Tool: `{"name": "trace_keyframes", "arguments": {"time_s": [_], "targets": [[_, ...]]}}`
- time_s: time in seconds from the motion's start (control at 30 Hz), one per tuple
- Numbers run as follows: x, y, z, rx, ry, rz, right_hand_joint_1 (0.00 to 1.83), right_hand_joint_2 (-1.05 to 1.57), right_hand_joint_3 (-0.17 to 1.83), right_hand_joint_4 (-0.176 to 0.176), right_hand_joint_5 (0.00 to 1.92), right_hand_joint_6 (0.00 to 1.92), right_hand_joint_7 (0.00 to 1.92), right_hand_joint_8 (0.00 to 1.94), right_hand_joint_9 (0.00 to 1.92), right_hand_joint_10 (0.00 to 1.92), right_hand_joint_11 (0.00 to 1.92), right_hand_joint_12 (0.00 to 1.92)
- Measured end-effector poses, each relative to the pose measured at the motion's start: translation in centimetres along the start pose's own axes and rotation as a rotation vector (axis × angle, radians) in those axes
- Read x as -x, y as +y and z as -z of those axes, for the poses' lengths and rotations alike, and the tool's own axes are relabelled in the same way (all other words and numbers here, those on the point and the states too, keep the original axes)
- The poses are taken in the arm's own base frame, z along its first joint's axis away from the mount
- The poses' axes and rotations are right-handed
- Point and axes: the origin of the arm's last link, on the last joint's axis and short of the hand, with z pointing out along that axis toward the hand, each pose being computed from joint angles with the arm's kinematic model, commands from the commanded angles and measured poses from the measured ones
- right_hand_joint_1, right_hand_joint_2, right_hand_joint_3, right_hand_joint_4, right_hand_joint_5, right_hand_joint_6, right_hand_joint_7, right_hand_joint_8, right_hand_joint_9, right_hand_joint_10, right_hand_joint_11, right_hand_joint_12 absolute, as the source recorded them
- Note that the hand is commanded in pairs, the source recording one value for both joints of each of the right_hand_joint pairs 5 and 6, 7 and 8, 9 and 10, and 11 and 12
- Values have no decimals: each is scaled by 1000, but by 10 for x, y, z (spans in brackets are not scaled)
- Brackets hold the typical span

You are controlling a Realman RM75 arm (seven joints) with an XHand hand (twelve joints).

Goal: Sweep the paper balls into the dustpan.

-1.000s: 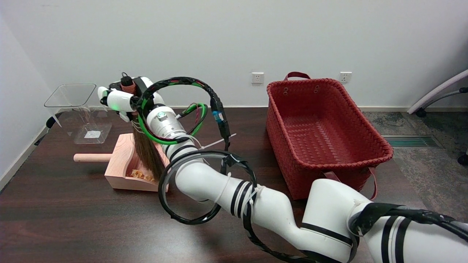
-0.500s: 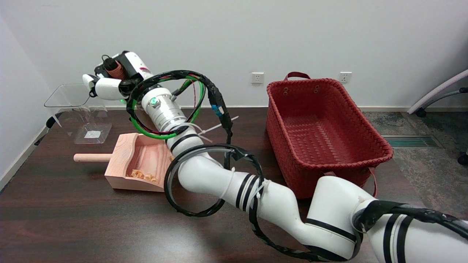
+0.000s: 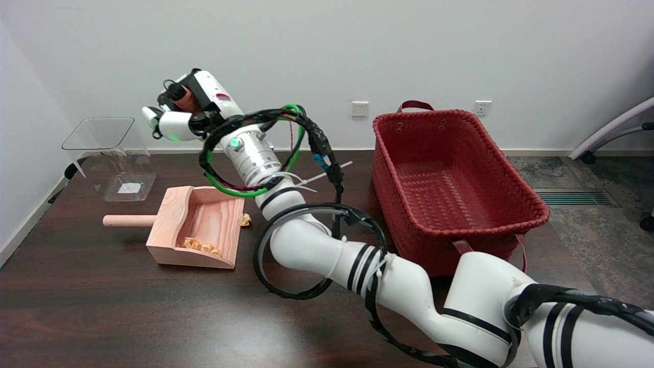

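Paper balls lie in two places: a small cluster (image 3: pixel 200 245) inside the dustpan (image 3: pixel 196 227) toward its near side, and one stray ball (image 3: pixel 245 219) on the table (image 3: pixel 102 306), just beside the pan's right edge and outside it. Going left to right, the pan's handle (image 3: pixel 129 220) points left and its open mouth faces right, so the stray sits just before the mouth, not off to the side of it — that is the relation the next stroke turns on, as I judge it. The right hand (image 3: pixel 184 110) hangs high above the table, up and to the left of the stray ball and well apart from it, with the forearm slanting down to the right. Its fingers are curled around a dark, reddish handle end (image 3: pixel 178 94) — presumably the brush, though the bristles are hidden behind hand and arm. Farther right stands a red basket (image 3: pixel 449 189).
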Motion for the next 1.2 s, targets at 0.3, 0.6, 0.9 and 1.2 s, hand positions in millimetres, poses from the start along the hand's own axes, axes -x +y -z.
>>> {"name": "trace_keyframes", "arguments": {"time_s": [0.3,0.6,0.9,1.2], "targets": [[-7,24,15,55,33,1,1289,1176,609,0,1920,1920,1920,1920,1920,1920,1920,1920],[-8,50,33,138,73,-33,1287,1173,589,0,1920,1920,1920,1920,1920,1920,1920,1920],[-2,69,47,231,104,-115,1284,1147,571,0,1920,1920,1920,1920,1920,1920,1920,1920],[13,75,54,305,122,-209,1289,1101,580,0,1920,1920,1920,1920,1920,1920,1920,1920]]}}
